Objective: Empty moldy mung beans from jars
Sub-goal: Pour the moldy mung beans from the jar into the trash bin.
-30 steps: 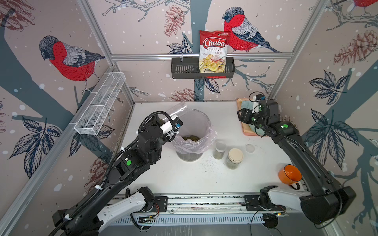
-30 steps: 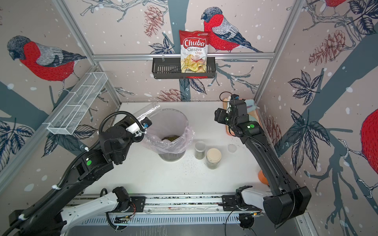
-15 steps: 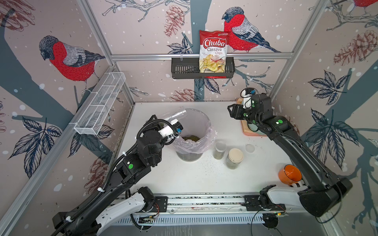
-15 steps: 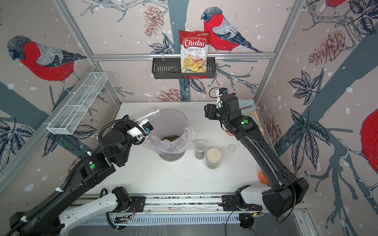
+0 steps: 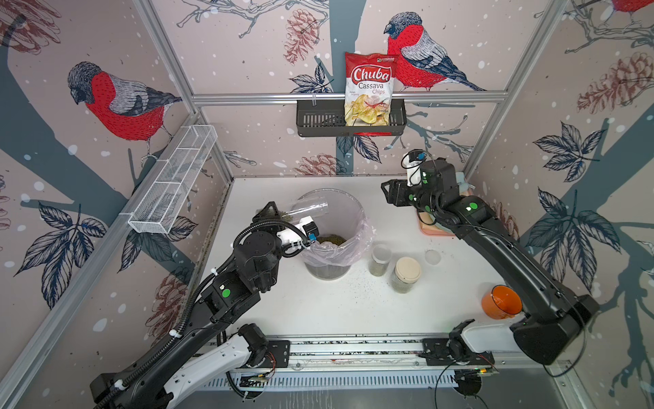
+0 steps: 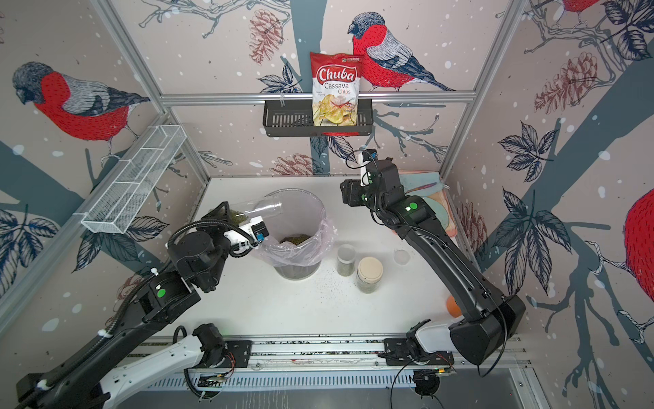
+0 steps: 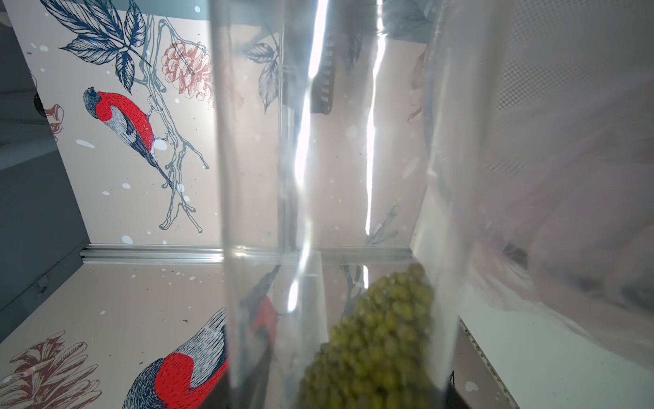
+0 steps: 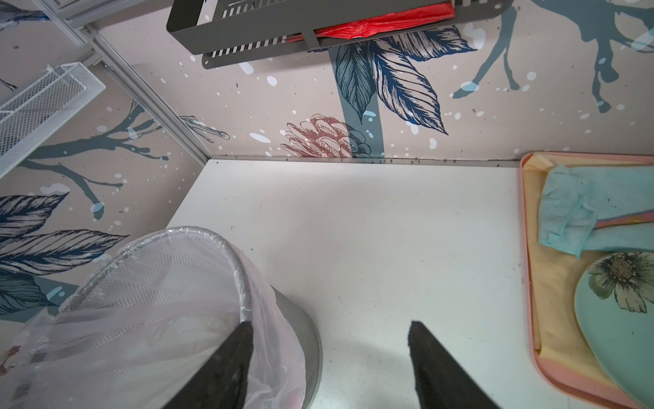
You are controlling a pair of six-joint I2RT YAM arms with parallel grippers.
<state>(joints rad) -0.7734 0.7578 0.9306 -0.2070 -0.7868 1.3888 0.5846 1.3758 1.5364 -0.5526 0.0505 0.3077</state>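
Observation:
My left gripper is shut on the tall narrow clear jar, which lies almost level with its open mouth over the left rim of the bin. Mung beans are heaped in the jar's gripper end, seen close up through the jar wall. More mung beans lie in the bin's pink liner. In both top views my right gripper hangs open and empty above the table behind and right of the bin. Its fingertips stand wide apart. A shorter jar and a cream-lidded jar stand right of the bin.
A pink tray with a cloth and a plate lies at the back right. An orange mug stands at the front right. A clear lid lies near the jars. Loose beans dot the table. A black wall basket holds a chips bag.
My right arm has swung left from over the tray toward the bin's far side. The tall jar in my left gripper has dropped from a raised tilt to nearly level.

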